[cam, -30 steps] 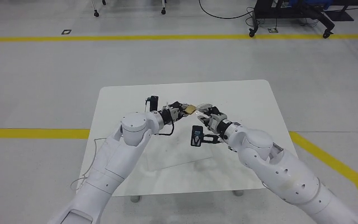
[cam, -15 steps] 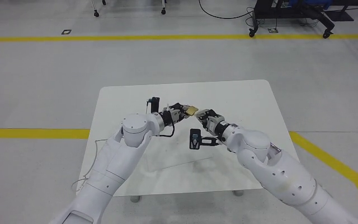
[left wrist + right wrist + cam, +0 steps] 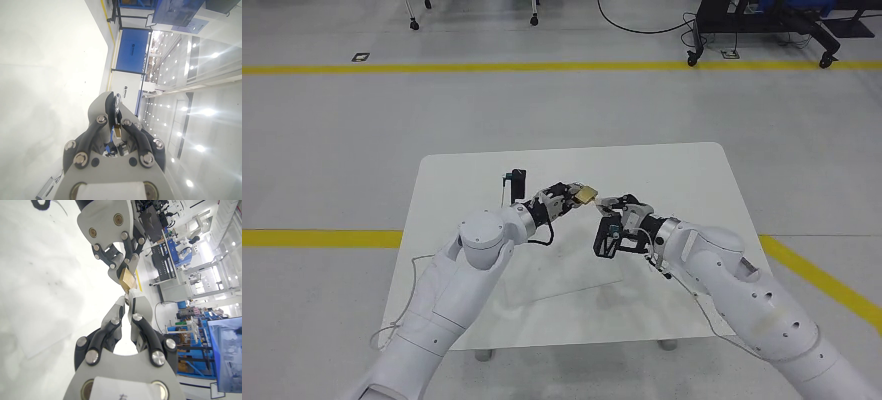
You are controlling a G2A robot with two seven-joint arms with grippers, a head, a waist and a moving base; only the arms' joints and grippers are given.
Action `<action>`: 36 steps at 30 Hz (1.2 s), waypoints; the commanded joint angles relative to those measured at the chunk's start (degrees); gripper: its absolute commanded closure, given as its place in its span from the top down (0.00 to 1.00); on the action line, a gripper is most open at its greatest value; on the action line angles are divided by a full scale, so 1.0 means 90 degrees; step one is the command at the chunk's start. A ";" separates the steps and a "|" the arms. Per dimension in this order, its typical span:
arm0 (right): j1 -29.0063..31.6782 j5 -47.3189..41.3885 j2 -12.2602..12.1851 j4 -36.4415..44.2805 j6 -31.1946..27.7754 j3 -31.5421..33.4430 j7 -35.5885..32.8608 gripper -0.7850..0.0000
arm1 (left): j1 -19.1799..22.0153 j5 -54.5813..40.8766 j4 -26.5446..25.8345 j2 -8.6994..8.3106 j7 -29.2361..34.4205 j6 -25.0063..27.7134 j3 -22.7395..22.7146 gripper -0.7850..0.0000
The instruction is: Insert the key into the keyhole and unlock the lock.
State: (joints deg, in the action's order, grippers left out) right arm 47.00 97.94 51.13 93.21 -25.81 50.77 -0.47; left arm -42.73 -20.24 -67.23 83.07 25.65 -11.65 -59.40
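Table: a white table (image 3: pixel 672 170) with rounded corners. Both arms meet over its far middle part.

Left gripper: the left gripper (image 3: pixel 570 196) is held above the table top with its fingers pressed together on the small brass padlock (image 3: pixel 585 193). In the right wrist view this gripper (image 3: pixel 124 271) shows farther off, its two grey fingertips pinching the padlock's metal shackle.

Brass padlock: it is held in the air, clear of the table. In the right wrist view the brass body (image 3: pixel 128 279) sticks out past the left fingertips, with its free end turned toward the other arm. In the left wrist view a brass piece and a bright metal edge lie between the fingers (image 3: pixel 102 106).

Right gripper: the right gripper (image 3: pixel 126 300) faces the left one tip to tip. Its fingers are clamped on the small silver key (image 3: pixel 126 297). In the top view it (image 3: pixel 610 203) sits just beside the padlock.

Silver key: its round metal head is pinched between the taped fingertips and lies right against the padlock's free end. The blade is hidden, so I cannot tell how far it sits in the keyhole.

Surroundings: a grey floor with a yellow floor line (image 3: pixel 542 68) runs beyond the table.
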 commanded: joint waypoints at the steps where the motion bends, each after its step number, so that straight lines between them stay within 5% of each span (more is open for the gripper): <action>1: 0.0002 -0.0362 0.0012 -0.0070 -0.0187 0.0092 0.0073 0.00 | -0.0051 0.0080 -0.0027 -0.0011 0.0011 0.0121 -0.0024 0.00; 12: -0.0049 -0.1507 0.0086 -0.0456 -0.0867 0.0424 0.0175 0.00 | -0.0311 0.0542 -0.0283 -0.0070 0.0038 0.0499 -0.0110 0.00; 13: -0.0049 -0.1547 0.0089 -0.0476 -0.0874 0.0456 0.0150 0.12 | -0.0326 0.0562 -0.0290 -0.0076 0.0045 0.0528 -0.0128 0.00; 14: -0.0051 -0.1449 0.0087 -0.0470 -0.0748 0.0508 0.0032 0.49 | -0.0333 0.0630 -0.0289 -0.0083 0.0063 0.0572 -0.0136 0.00; 15: -0.0006 -0.1309 0.0085 -0.0386 -0.0563 0.0536 -0.0123 1.00 | -0.0336 0.0714 -0.0276 -0.0092 0.0115 0.0585 -0.0128 0.00; 27: 0.0075 -0.1292 0.0085 -0.0248 -0.0510 0.0543 -0.0157 1.00 | -0.0347 0.0704 -0.0238 -0.0092 0.0145 0.0593 -0.0149 0.00; 30: 0.0170 -0.1743 0.0099 -0.0262 -0.0713 0.0552 0.0184 1.00 | -0.0485 0.1192 -0.0584 -0.0105 -0.0339 0.1120 -0.0129 0.00; 31: 0.0170 -0.2064 0.0095 -0.0491 -0.0800 0.0685 0.0309 0.67 | -0.0553 0.1342 -0.0675 -0.0111 -0.0421 0.1410 -0.0116 0.00; 36: 0.0184 -0.3170 0.0115 -0.1035 -0.1958 0.0863 0.1359 0.57 | -0.0725 0.1639 -0.0568 -0.0112 -0.0614 0.2917 -0.0122 0.00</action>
State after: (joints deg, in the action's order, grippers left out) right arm 48.70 71.70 52.13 84.90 -40.63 58.41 9.25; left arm -49.19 -5.52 -72.98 82.02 20.07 11.25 -60.53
